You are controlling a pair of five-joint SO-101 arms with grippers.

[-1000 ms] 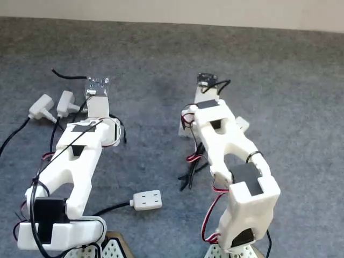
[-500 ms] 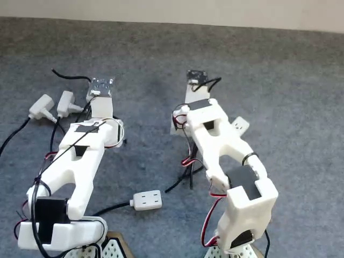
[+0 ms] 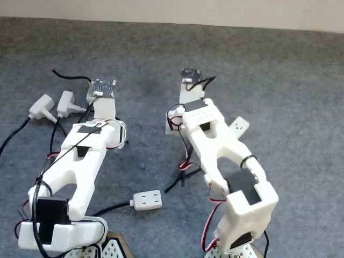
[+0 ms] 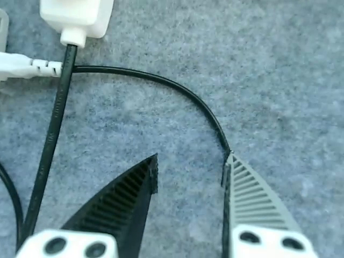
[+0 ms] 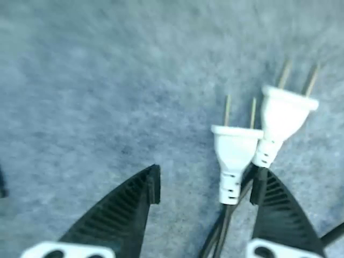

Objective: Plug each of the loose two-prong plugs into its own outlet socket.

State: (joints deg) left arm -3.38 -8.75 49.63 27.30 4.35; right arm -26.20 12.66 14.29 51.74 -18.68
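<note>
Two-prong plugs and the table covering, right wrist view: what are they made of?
Two-prong plugs: white moulded plastic, smooth semi-matte bodies with ribbed strain reliefs; prongs look like dull metal. Table covering: probably grey felt or short-pile carpet, judging by its fuzzy mottled nap.

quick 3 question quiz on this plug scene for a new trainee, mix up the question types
1. True or false: the right claw is shut on a plug.
2. Multiple choice: how many white two-prong plugs lie side by side in the right wrist view? A) one B) two C) three
3. Fill in: in the high view, the outlet socket has a cord coloured ___.

Key: 1 false, it is open and grips nothing; 2 B; 3 black.
</note>
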